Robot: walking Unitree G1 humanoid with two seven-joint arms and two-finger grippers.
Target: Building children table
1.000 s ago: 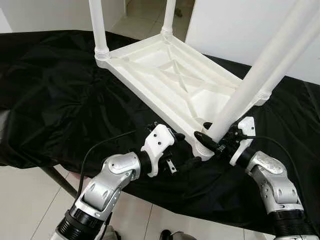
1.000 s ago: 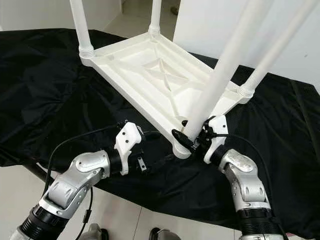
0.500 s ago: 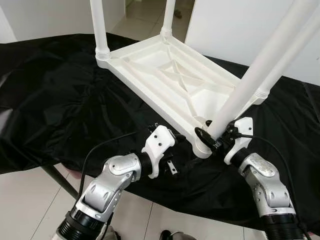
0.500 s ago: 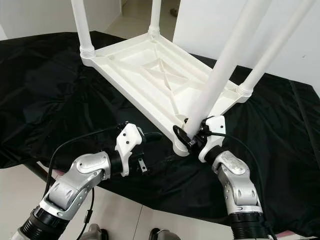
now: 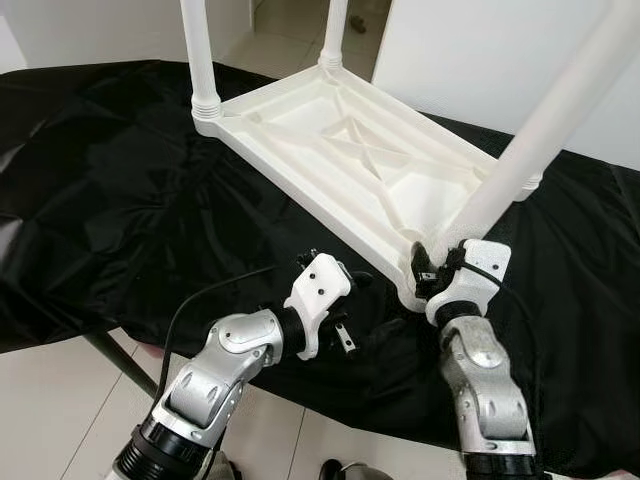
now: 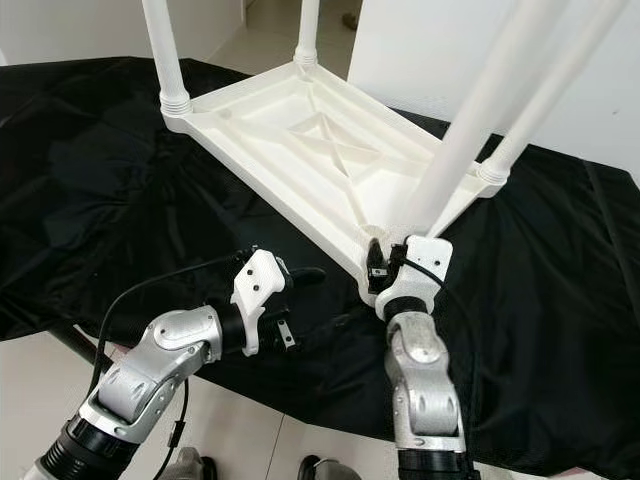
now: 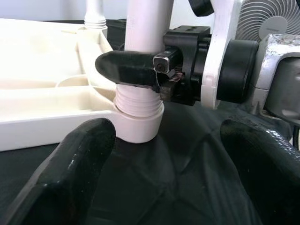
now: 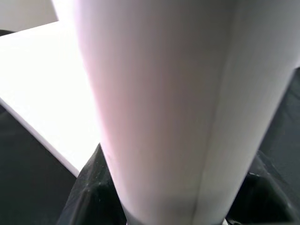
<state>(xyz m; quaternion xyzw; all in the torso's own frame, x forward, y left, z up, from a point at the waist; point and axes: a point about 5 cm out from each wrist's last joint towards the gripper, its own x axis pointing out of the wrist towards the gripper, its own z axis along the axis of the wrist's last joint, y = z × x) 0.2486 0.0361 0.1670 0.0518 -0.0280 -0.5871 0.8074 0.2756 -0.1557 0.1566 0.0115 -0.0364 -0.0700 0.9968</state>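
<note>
Right now I am clenching my right tool point(image 7: 154, 77) around the near leg point(image 5: 540, 140) of the white children's table point(image 5: 340, 160), just above the ribbed collar where that leg is sitting in its corner socket point(image 7: 138, 123). From my left wrist, one black finger point(image 7: 129, 70) is showing wrapped across the front of the leg, pressing against it. The table itself is lying upside down on the black cloth point(image 5: 110, 200) covering the desk, its ribbed underside facing up and its legs pointing upward; the leg I am gripping is at the corner nearest to me. Two more legs point(image 5: 200, 50) are standing at the far corners of the table, and another is rising just beyond the one I am holding.

My left tool point(image 5: 345, 280) is hovering released over the cloth, just beside the same near corner of the table and apart from it, its two black fingers point(image 7: 70, 164) spread wide and pointing toward the socket. Its cable point(image 5: 200, 300) is looping over the cloth, on the side away from the table.
</note>
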